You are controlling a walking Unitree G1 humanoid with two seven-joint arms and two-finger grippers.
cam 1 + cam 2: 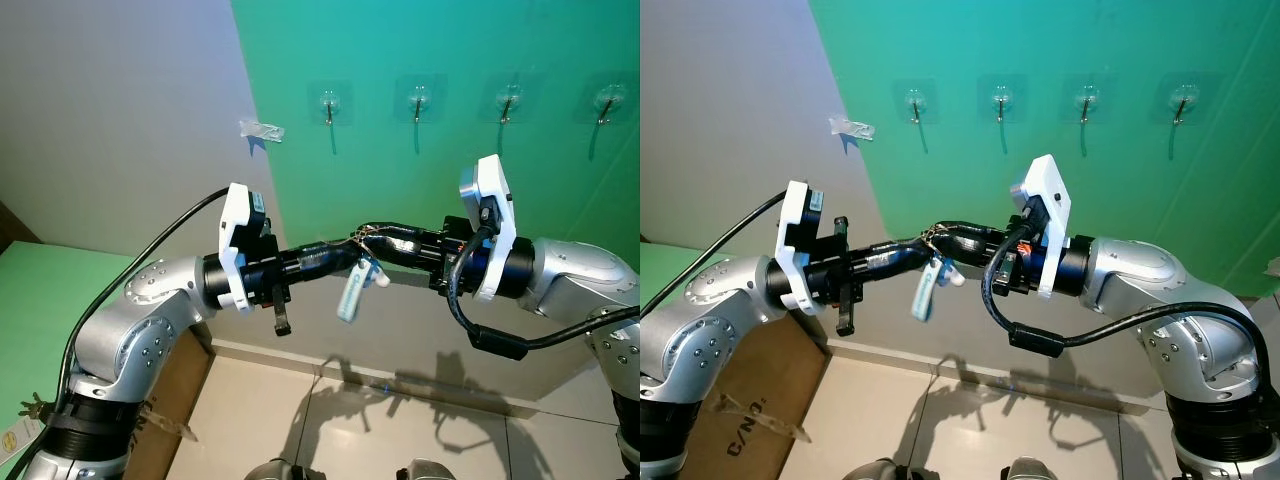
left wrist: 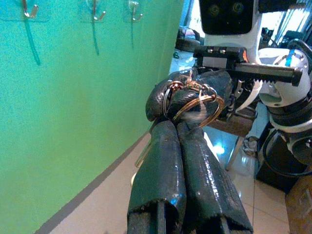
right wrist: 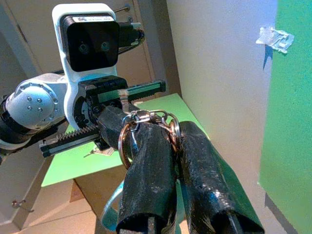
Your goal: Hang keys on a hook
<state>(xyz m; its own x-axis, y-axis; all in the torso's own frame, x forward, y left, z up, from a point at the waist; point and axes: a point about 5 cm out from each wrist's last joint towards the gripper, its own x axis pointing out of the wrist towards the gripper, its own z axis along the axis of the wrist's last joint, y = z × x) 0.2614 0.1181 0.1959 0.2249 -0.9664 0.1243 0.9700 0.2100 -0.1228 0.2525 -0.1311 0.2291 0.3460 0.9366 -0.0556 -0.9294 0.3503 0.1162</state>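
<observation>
Below the wall hooks [image 1: 419, 102], both end effectors, left [image 1: 345, 255] and right [image 1: 372, 238], clench the keys [image 1: 362, 262] between them.

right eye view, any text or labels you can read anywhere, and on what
"C/NO." reads in black on the cardboard box at lower left.
The pale blue key tag, hanging where the left gripper and right gripper meet, bears a printed line too small to read.
The label at the lower left corner of the left eye view is too blurred to read.
</observation>
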